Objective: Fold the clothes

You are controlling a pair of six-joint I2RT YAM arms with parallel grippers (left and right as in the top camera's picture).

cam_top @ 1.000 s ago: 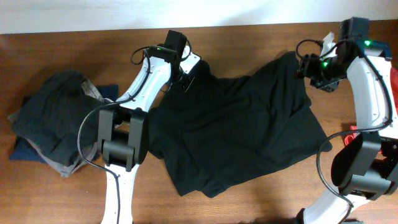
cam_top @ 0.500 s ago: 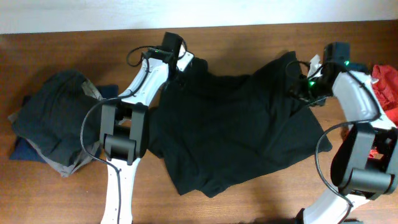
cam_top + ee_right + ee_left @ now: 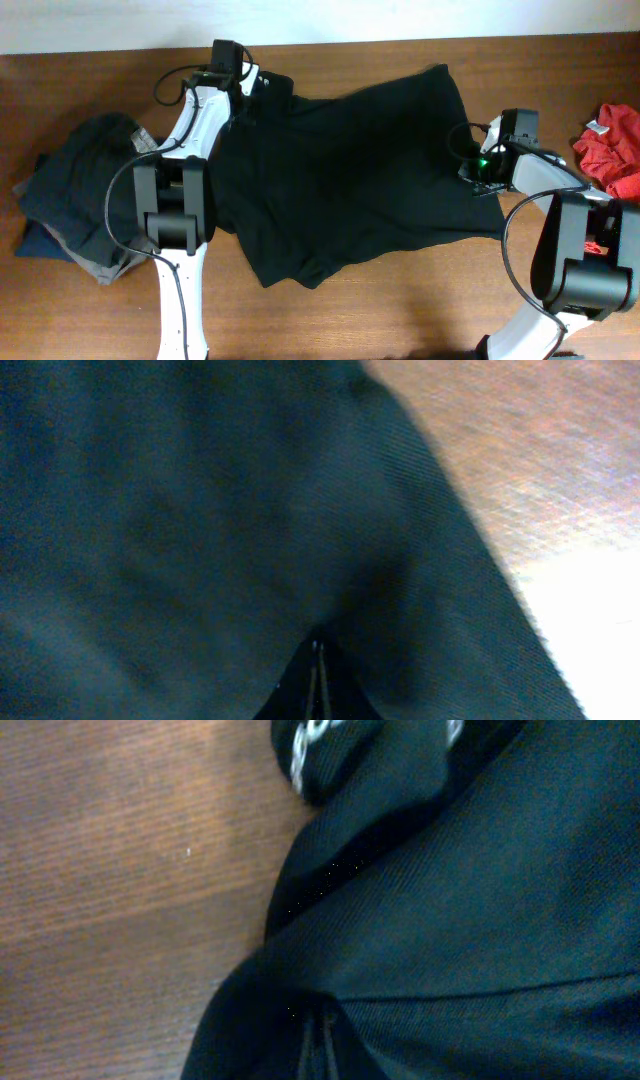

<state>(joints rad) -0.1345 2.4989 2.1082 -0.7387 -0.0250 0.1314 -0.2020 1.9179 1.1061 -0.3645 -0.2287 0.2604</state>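
Along the far edge of the tabletop (image 3: 420, 320), my left tool (image 3: 250, 88) has carried its corner of the black garment (image 3: 350, 170) further out to the left, and the whole cloth has slid that way with it. Its wrist view shows the jaws pressed together with a ridge of black fabric running straight into them, so I read it as clamped on the cloth near the neck end.

On the other side, my right tool (image 3: 480, 178) had its jaws apart up by the far corner a second ago. It has since dropped toward the near side along the garment's right edge and closed fully. Its wrist view shows pleats converging into the closed tips, so it has a pinch of cloth too. That sweep has also uncovered a red cloth (image 3: 610, 150) at the right border. Neither it nor the grey pile (image 3: 80, 200) off to the left is part of this job.

The garment now lies spread across the middle of the tabletop, stretched wider along its far edge than before, though the near hem is rumpled and skewed. With both sides gripped, I judge I'm set to tension and square it before a first fold; no fold is made yet.
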